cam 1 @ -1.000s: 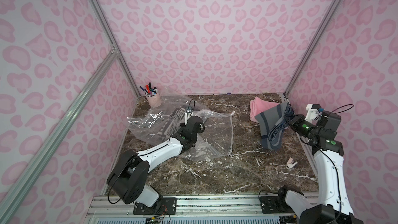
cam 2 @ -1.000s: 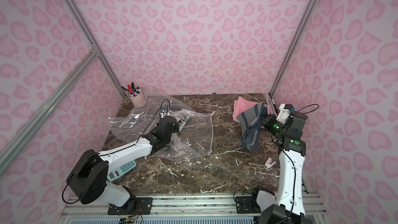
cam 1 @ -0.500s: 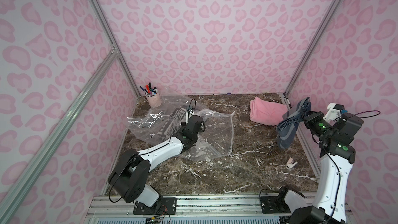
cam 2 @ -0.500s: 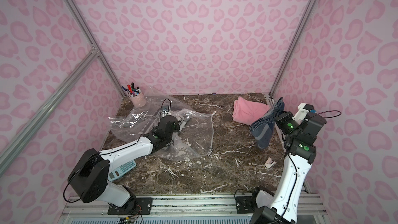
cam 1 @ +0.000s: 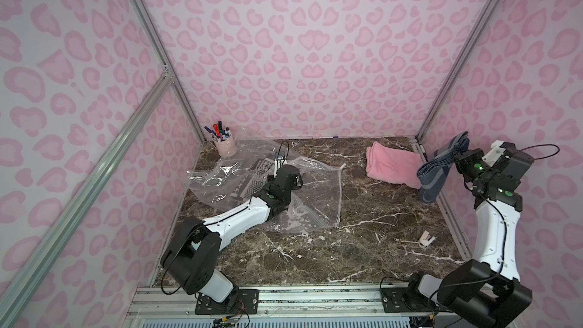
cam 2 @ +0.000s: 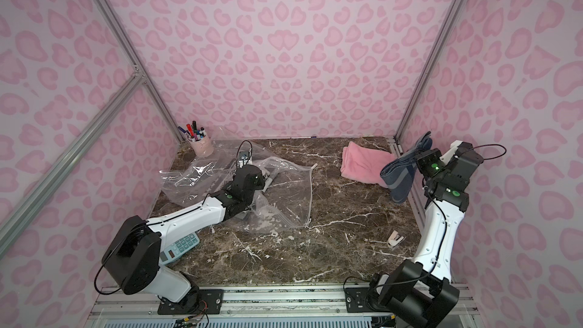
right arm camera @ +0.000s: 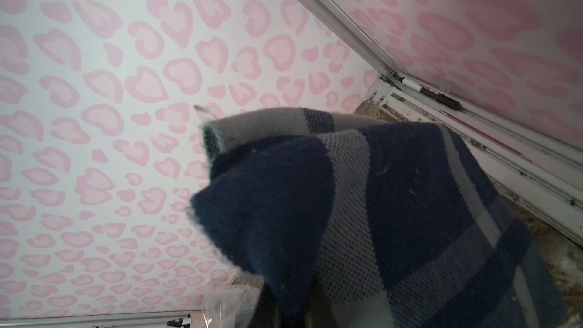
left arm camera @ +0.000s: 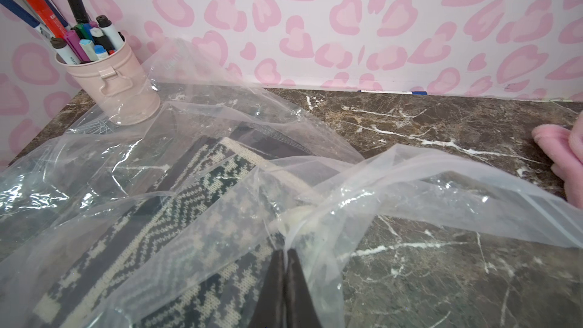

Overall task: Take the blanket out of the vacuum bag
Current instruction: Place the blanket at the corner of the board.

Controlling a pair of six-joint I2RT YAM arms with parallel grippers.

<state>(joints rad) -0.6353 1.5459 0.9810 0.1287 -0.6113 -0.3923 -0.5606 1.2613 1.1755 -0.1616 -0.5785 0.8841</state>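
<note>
The clear, crinkly vacuum bag [cam 1: 315, 190] [cam 2: 284, 194] lies spread over the left half of the table. A dark and cream knitted blanket [left arm camera: 176, 222] [cam 1: 249, 184] is still inside it. My left gripper [left arm camera: 285, 252] is shut, pinching a bunched fold of the bag's plastic [left arm camera: 410, 190]. At the far right, a blue and grey blanket [cam 1: 432, 181] [cam 2: 399, 181] hangs in the air, clear of the bag. My right gripper [right arm camera: 291, 307] is shut on that blanket [right arm camera: 394, 216], whose lower end dangles just above the table by the right rail.
A folded pink blanket [cam 1: 391, 165] lies at the back right. A pink cup of markers [cam 1: 225, 149] stands in the back left corner, touching the bag. A calculator [cam 2: 181, 246] lies under my left arm [cam 1: 239, 216]. A small white clip [cam 1: 426, 238] sits front right.
My right arm has swung right and up, lifting the blue blanket off the pink one towards the right wall. The left arm and the bag have barely moved.
</note>
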